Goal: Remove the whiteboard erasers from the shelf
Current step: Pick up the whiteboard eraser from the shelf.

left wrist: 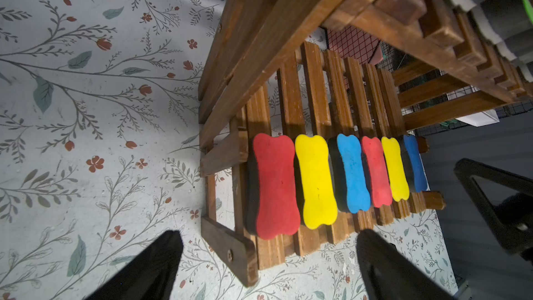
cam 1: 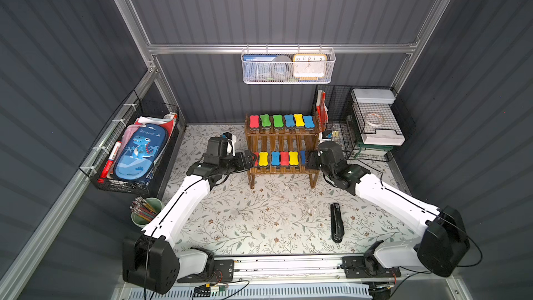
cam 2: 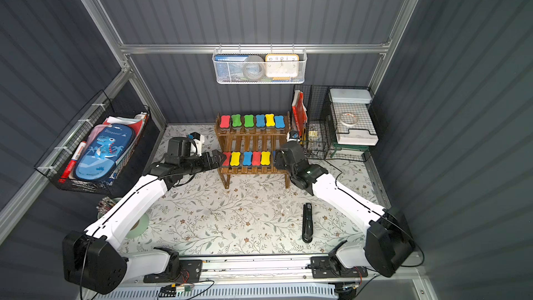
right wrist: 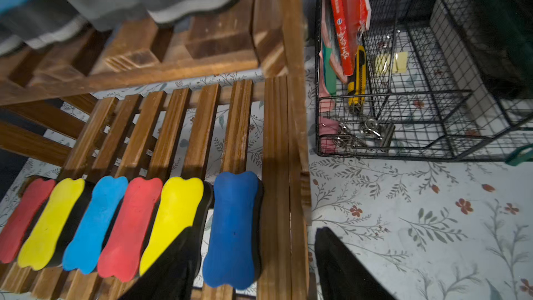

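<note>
Jaws of the left gripper [left wrist: 268,272] stood wide apart before the end red eraser [left wrist: 274,186] on the shelf [left wrist: 317,88]; the right gripper [right wrist: 256,266], also parted, straddled the dark blue eraser [right wrist: 233,226].

A slim black stapler [cam 1: 337,223] lies on the floral-patterned surface [cam 1: 259,220]. Well to its left stands a pale green cup [cam 1: 138,220] of pencils. Farther back on that side, a black wire basket [cam 1: 127,188] holds a blue dinosaur pencil case [cam 1: 138,154]. High behind the stapler hangs a white mesh basket [cam 1: 288,81] containing a yellow-rimmed clock [cam 1: 309,66].
</note>
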You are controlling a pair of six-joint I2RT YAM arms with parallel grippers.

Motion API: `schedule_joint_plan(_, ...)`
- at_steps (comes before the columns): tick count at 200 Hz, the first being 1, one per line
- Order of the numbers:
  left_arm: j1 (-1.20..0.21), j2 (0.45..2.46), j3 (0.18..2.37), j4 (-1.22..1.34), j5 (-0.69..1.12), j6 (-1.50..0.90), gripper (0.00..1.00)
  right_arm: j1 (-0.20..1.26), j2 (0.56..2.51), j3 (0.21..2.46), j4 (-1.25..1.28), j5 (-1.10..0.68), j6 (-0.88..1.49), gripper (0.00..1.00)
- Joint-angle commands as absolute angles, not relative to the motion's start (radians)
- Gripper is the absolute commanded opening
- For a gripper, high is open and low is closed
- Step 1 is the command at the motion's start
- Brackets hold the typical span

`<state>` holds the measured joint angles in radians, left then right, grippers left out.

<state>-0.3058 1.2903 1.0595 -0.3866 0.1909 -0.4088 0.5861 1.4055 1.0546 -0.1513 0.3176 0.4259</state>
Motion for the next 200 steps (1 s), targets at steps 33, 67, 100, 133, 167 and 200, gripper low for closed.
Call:
schedule_joint_plan(33, -0.31, 1.269, 1.051, -0.413, 0.211, -0.364, 0.99, 0.586, 1.489, 1.157, -0.193, 0.346, 0.445, 0.67)
schedule_joint_plan(67, -0.309, 1.273, 1.048, -0.412, 0.212, -0.363, 0.99, 0.584, 1.505, 1.155, -0.189, 0.314, 0.465, 0.61)
schedule_joint_plan(100, -0.31, 1.269, 1.04, -0.408, 0.212, -0.365, 0.99, 0.584, 1.5, 1.134, -0.189, 0.265, 0.478, 0.62)
schedule_joint_plan(133, -0.31, 1.271, 1.036, -0.408, 0.214, -0.367, 0.99, 0.585, 1.5, 1.12, -0.193, 0.24, 0.472, 0.63)
schedule_joint_plan(167, -0.311, 1.269, 1.034, -0.408, 0.213, -0.368, 0.99, 0.583, 1.508, 1.123, -0.217, 0.239, 0.467, 0.6)
schedule_joint_plan(200, -0.31, 1.267, 1.028, -0.405, 0.213, -0.373, 0.99, 0.582, 1.525, 1.123, -0.232, 0.244, 0.471, 0.58)
